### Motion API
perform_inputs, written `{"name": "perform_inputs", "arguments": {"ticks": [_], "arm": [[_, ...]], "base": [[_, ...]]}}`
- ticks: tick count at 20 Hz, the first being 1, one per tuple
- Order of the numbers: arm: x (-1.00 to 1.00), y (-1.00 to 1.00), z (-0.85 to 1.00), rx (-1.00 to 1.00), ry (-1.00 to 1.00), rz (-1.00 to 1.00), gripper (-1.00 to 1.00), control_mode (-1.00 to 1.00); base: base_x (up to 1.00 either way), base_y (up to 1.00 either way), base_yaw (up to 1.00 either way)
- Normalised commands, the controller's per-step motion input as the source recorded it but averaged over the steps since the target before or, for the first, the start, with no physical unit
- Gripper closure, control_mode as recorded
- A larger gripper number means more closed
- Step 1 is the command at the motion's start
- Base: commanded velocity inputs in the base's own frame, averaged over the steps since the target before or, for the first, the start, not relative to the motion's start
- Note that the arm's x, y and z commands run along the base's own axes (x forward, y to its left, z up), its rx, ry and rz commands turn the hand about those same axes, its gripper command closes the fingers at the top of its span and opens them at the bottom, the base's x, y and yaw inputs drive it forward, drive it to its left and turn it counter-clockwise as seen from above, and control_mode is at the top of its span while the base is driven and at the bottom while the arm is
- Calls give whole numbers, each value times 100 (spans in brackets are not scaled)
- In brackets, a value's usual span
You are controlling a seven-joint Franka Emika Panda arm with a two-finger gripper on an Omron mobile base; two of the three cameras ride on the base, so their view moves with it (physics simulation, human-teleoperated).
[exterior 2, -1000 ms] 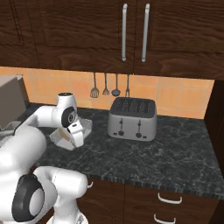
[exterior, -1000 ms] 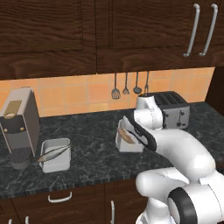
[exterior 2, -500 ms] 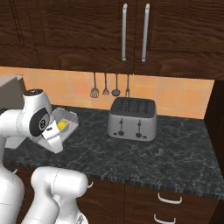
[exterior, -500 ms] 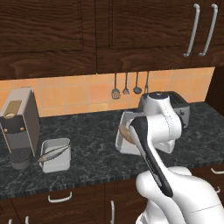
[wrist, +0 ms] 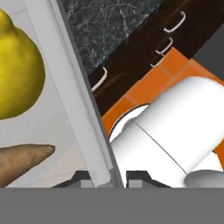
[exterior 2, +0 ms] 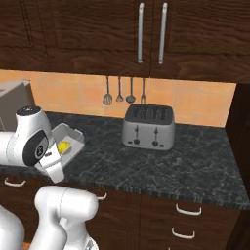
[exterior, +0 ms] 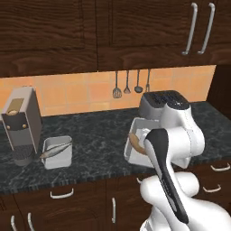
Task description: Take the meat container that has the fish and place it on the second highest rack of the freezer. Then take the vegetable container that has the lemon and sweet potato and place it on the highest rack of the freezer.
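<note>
My gripper [wrist: 109, 179] is shut on the side wall of the white vegetable container [wrist: 74, 96], which I hold lifted and tilted over the counter's front part. Inside it lie the bright-yellow lemon [wrist: 17, 74] and the brown-orange sweet potato [wrist: 22, 164]. The right base view shows the container [exterior 2: 73, 138] beside my white arm with the lemon [exterior 2: 63, 146] in it. In the left base view the sweet potato [exterior: 135, 142] peeks over the container's rim [exterior: 131, 156]. The fish [exterior: 55, 150] lies in its white container [exterior: 58, 159] on the counter at left. The freezer with its racks is out of view.
A grey coffee machine [exterior: 20, 124] stands left of the fish container. A steel toaster [exterior 2: 148, 128] sits at the back of the dark stone counter [exterior 2: 185, 166], under hanging utensils [exterior 2: 119, 93]. Dark wooden cabinets run above and below.
The arm has folded back toward the base, bringing the vegetable container away from the toaster toward the counter's front edge and tilting it. The fish container has stayed put.
</note>
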Motion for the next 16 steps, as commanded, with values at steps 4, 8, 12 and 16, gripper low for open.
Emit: {"name": "perform_inputs", "arguments": {"ticks": [4, 8, 12, 16], "arm": [[0, 0, 0, 0, 0, 0, 100, 100], [0, 0, 0, 0, 0, 0, 100, 100], [0, 0, 0, 0, 0, 0, 100, 100], [0, 0, 0, 0, 0, 0, 100, 100]], "base": [[-99, 0, -49], [-89, 3, -81], [-60, 15, -94], [-53, 1, -91]]}}
